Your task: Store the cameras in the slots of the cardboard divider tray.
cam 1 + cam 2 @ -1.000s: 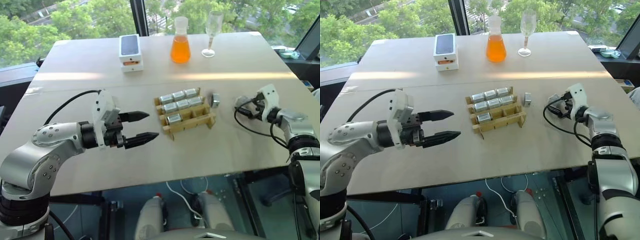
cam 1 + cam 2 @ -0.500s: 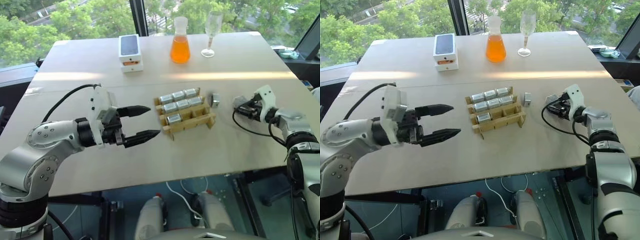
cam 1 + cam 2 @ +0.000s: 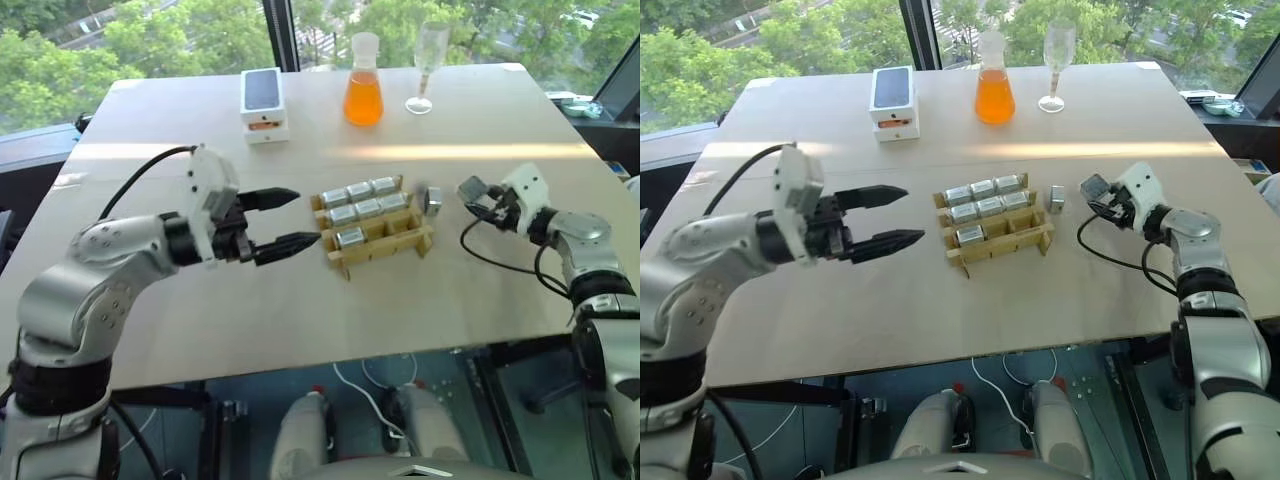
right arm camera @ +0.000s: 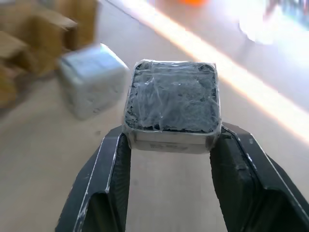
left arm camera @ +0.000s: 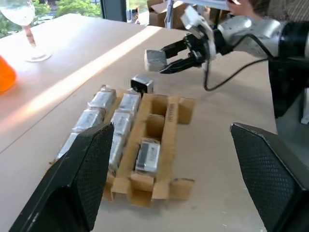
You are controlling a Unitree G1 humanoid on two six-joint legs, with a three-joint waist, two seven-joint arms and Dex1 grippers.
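A silver-grey camera (image 4: 171, 104) is clamped between the two black fingers of the right gripper (image 4: 169, 145), its dark, film-wrapped face turned toward the wrist. In the head views this gripper (image 3: 1102, 195) is held above the table (image 3: 940, 310), to the right of the cardboard divider tray (image 3: 992, 235) and apart from it. A second loose camera (image 3: 1055, 198) is seen lying on the table just beside the tray's right edge, between the tray and the held camera.

The left gripper (image 3: 285, 222) is held with its fingers spread apart and nothing between them, pointed toward the tray's left side and close to it without touching.

Seven cameras are seated in the tray: three in the far row (image 3: 983, 188), three in the middle row (image 3: 988, 207), and one in the left slot of the near row (image 3: 969, 235). The other two near slots are left unfilled.

At the far edge of the table a white phone box (image 3: 893, 102), a flask of orange liquid (image 3: 994, 80) and a wine glass (image 3: 1055, 65) are set well apart from the tray.
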